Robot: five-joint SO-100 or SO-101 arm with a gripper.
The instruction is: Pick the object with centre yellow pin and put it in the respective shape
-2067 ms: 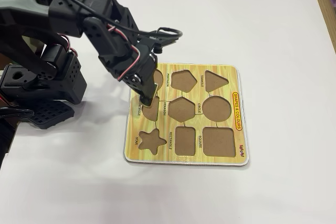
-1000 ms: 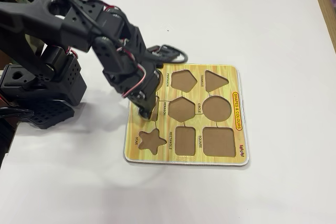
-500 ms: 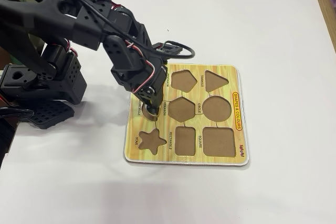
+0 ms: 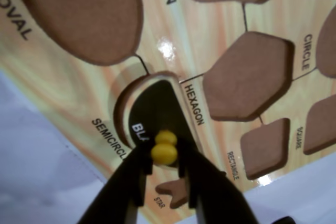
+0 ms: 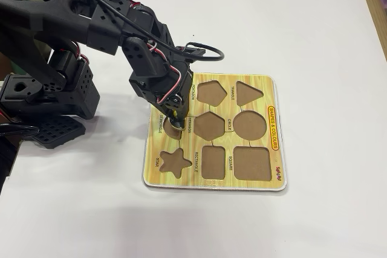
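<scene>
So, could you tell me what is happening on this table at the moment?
A single robot arm is working over a yellow shape puzzle board. Its gripper is shut on the yellow knob of a dark semicircle piece, which sits in or right over the recess labelled SEMICIRCLE; whether it is fully seated cannot be told. The other recesses, such as the hexagon recess and oval recess, are empty.

A plain white table [image 5: 314, 22] fills nearly the whole scene, evenly lit with soft shadows. A strip of tan wood [image 5: 376, 4] runs along its right edge.
</scene>
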